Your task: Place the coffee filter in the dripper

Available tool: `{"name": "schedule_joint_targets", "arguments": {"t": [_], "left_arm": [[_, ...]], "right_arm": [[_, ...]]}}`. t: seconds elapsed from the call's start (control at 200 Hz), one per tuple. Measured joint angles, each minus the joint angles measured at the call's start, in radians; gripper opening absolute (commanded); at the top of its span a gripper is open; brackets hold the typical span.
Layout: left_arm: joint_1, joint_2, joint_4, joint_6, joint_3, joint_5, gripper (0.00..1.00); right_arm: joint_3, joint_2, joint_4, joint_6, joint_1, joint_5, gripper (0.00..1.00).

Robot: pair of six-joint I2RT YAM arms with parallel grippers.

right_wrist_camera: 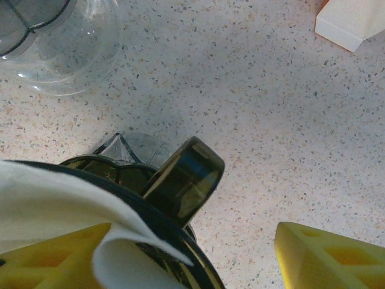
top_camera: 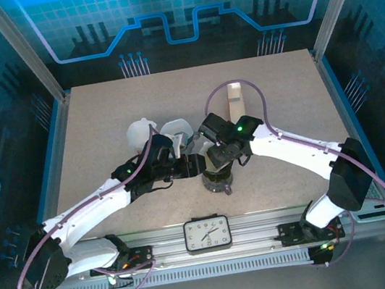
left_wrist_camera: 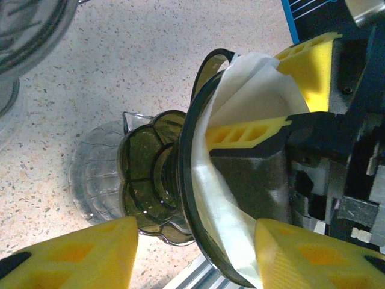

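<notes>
The dark smoked dripper (top_camera: 218,178) stands at the table's middle, close to the near edge. In the left wrist view the dripper (left_wrist_camera: 150,174) lies sideways with the white coffee filter (left_wrist_camera: 252,96) inside its cone. My left gripper (left_wrist_camera: 195,253) is open and straddles the dripper's rim. One finger sits beside the base and the other next to the filter's edge. My right gripper (right_wrist_camera: 186,241) is open over the dripper's wall beside the handle (right_wrist_camera: 183,177). One of its fingers (left_wrist_camera: 246,133) is inside the filter (right_wrist_camera: 54,198), and the other hangs outside over the table.
Two clear glass vessels (top_camera: 141,132) (top_camera: 175,129) stand just behind the dripper. A beige block (top_camera: 234,97) lies further back, and its white corner (right_wrist_camera: 352,21) shows in the right wrist view. A clock (top_camera: 207,233) sits on the front rail.
</notes>
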Motion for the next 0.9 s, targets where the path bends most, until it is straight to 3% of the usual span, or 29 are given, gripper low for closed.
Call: {"name": "schedule_joint_targets", "arguments": {"t": [0.15, 0.26, 0.9], "left_arm": [[0.007, -0.032, 0.013, -0.016, -0.02, -0.003, 0.69], [0.018, -0.045, 0.031, -0.024, -0.024, -0.003, 0.7], [0.023, 0.022, 0.074, -0.05, -0.025, 0.013, 0.51]], "right_arm": [[-0.006, 0.002, 0.008, 0.0, 0.0, -0.003, 0.7], [-0.014, 0.003, 0.016, 0.0, 0.0, -0.003, 0.7], [-0.066, -0.006, 0.066, 0.009, 0.003, -0.01, 0.7]]}}
